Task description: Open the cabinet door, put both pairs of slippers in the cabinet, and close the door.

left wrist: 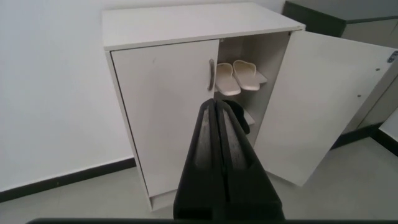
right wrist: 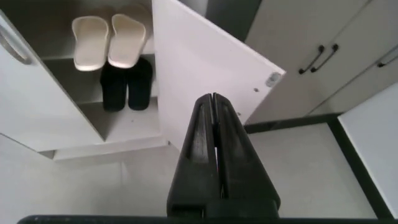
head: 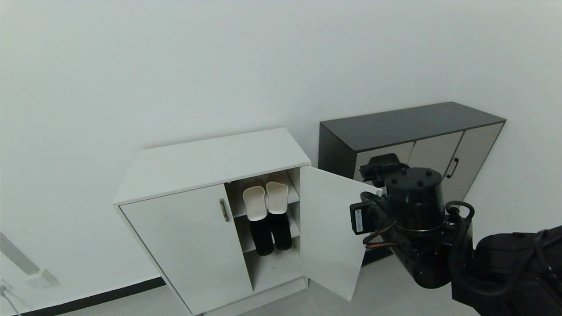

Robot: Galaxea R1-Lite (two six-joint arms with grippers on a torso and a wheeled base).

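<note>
In the head view, a white cabinet (head: 210, 158) has its right door (head: 329, 228) open, with white slippers (head: 265, 199) on the upper shelf, black slippers (head: 272, 235) below, and the right arm (head: 412, 219) beside the door's free edge. The left wrist view has the left gripper (left wrist: 216, 106), fingers shut on nothing, well apart from both pairs and partly covering the black. The right wrist view shows the right gripper (right wrist: 213, 99), closed and empty, before the door, both pairs unobstructed.

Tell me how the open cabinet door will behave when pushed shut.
The open door looks like a stiff panel, so it should swing, not flex. Hinged to the white cabinet, it probably turns under a light push. Its smooth face may let the right gripper slide.
</note>
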